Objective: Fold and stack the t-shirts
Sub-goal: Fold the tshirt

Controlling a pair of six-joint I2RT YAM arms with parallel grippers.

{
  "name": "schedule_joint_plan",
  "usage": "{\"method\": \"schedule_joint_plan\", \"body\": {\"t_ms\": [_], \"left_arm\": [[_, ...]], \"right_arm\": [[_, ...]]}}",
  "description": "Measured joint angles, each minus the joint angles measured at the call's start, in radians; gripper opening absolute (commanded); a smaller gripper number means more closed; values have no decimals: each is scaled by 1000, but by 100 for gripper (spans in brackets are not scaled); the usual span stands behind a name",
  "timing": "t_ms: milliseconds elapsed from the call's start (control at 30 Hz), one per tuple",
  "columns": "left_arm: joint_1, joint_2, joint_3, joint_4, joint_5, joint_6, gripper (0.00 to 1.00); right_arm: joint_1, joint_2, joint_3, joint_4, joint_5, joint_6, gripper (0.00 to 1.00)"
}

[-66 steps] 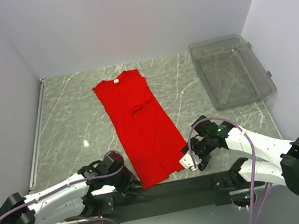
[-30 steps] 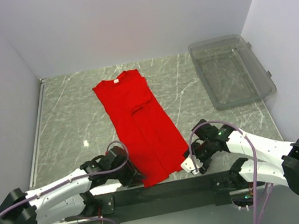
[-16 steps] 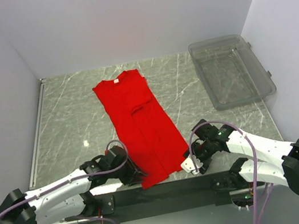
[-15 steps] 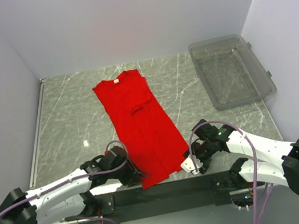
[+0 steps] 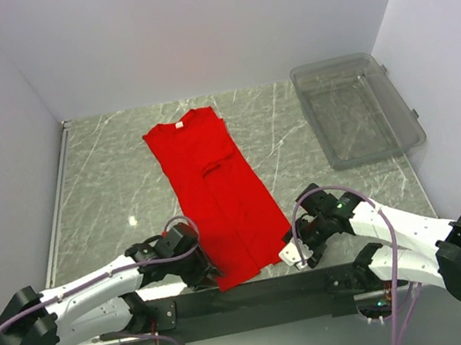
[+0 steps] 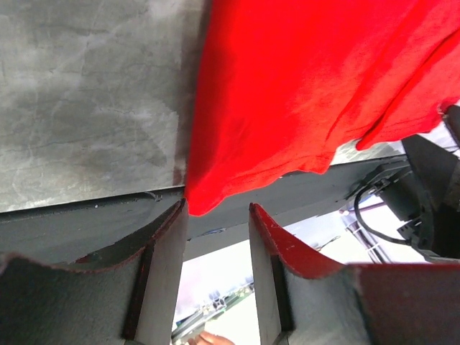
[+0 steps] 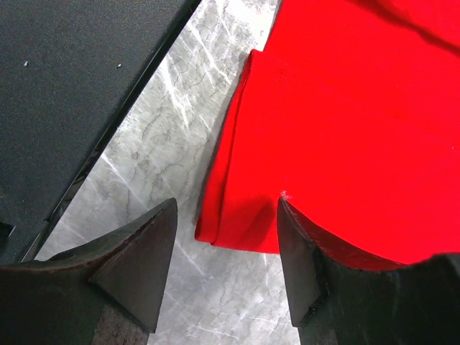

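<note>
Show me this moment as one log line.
shirt: folded narrow, flat | left hand: open at hem corner | right hand: open at hem corner | grip: none yet

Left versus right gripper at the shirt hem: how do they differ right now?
The left gripper sits at the t-shirt's near-left corner, over the dark base rail; the right gripper sits at the near-right corner, over the marble table. The left's jaws look narrower set than the right's. Both are open, holding nothing.

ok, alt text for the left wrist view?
The corner of a bright red cloth t-shirt sits at the mouth of the left gripper's two dark fingers, which stand apart and do not grip it. Grey marble table fills the upper left, a black rail below it.
</note>
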Motion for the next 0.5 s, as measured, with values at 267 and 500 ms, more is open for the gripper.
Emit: {"method": "schedule_joint_plan", "body": {"t_ms": [267,500], "left_arm": [[0,90,0,17,35,31,44],[0,128,0,51,50,34,40]], "right_arm": [[0,0,0,0,0,0,64],[0,0,0,0,0,0,64]]}}
